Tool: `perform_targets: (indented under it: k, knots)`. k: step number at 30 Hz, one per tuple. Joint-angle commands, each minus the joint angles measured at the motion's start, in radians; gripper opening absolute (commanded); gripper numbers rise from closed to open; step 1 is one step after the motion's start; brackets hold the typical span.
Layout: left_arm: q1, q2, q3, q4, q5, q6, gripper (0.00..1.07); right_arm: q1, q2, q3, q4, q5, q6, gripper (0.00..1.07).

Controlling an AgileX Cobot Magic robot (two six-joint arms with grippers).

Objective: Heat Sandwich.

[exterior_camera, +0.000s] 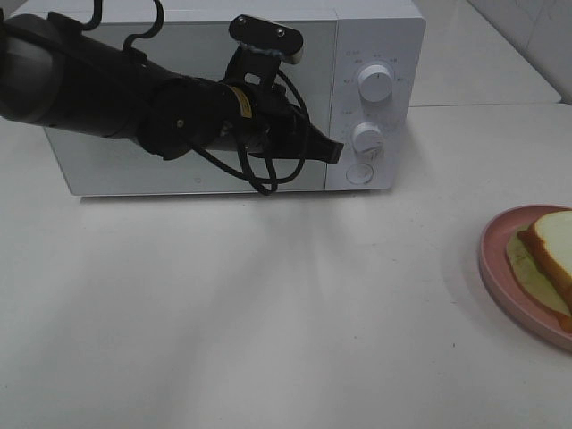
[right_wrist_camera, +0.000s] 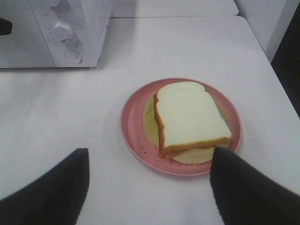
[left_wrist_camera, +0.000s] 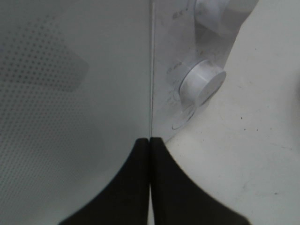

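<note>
The sandwich [right_wrist_camera: 190,117] [exterior_camera: 554,246], thick white bread with an orange-brown crust and pale filling, lies on a round pink plate [right_wrist_camera: 133,133] [exterior_camera: 500,268] at the table's right edge. My right gripper [right_wrist_camera: 150,180] hovers open over the plate's near side, its black fingers [right_wrist_camera: 61,187] wide apart with nothing between them; it is out of the exterior view. The white microwave [exterior_camera: 384,36] stands at the back with its door closed. My left gripper [exterior_camera: 335,152] [left_wrist_camera: 149,143] is shut, its tips at the seam between the door and the control panel.
Two white knobs [exterior_camera: 375,82] [exterior_camera: 367,137] and a round button [exterior_camera: 358,174] sit on the microwave's panel, just right of the left gripper's tips. The black left arm [exterior_camera: 107,85] crosses in front of the microwave door. White tabletop [exterior_camera: 268,313] spreads in front.
</note>
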Motion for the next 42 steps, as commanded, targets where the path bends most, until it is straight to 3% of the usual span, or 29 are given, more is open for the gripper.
perform_targets:
  k: [1, 7, 8, 9, 10, 11, 12, 13, 14, 15, 25, 42]
  knots:
    - [-0.007, -0.030, -0.008, -0.015, 0.115, -0.011, 0.00, -0.005, -0.023, 0.002, 0.001, -0.016, -0.010, 0.71]
    - [-0.009, -0.082, -0.008, -0.061, 0.356, -0.010, 0.03, -0.005, -0.023, 0.002, 0.004, -0.016, -0.014, 0.71]
    - [-0.009, -0.101, -0.008, -0.068, 0.413, -0.010, 0.18, -0.005, -0.023, 0.002, 0.004, -0.016, -0.014, 0.71]
    - [-0.009, -0.101, -0.008, -0.068, 0.413, -0.010, 0.18, -0.005, -0.023, 0.002, 0.004, -0.016, -0.014, 0.71]
    - [-0.009, -0.111, -0.008, -0.068, 0.437, -0.010, 0.31, -0.005, -0.023, 0.002, 0.004, -0.016, -0.014, 0.71]
    - [-0.009, -0.119, -0.008, -0.082, 0.464, -0.010, 0.47, -0.005, -0.023, 0.002, 0.004, -0.016, -0.014, 0.71]
    - [-0.009, -0.135, -0.008, -0.106, 0.497, -0.014, 0.80, -0.005, -0.023, 0.002, 0.004, -0.016, -0.014, 0.71]
    - [-0.009, -0.135, -0.008, -0.106, 0.497, -0.014, 0.80, -0.005, -0.023, 0.002, 0.004, -0.016, -0.014, 0.71]
    - [-0.009, -0.142, -0.008, -0.114, 0.522, -0.014, 0.97, -0.005, -0.023, 0.002, 0.004, -0.016, -0.014, 0.71]
    - [-0.009, -0.151, -0.008, -0.127, 0.547, -0.016, 1.01, -0.005, -0.023, 0.002, 0.004, -0.016, -0.014, 0.71]
    - [-0.009, -0.215, -0.008, -0.182, 0.765, -0.014, 0.97, -0.005, -0.023, 0.002, 0.004, -0.016, -0.014, 0.71]
    - [-0.005, -0.276, -0.009, -0.185, 1.171, -0.014, 0.97, -0.005, -0.023, 0.002, 0.004, -0.016, -0.010, 0.71]
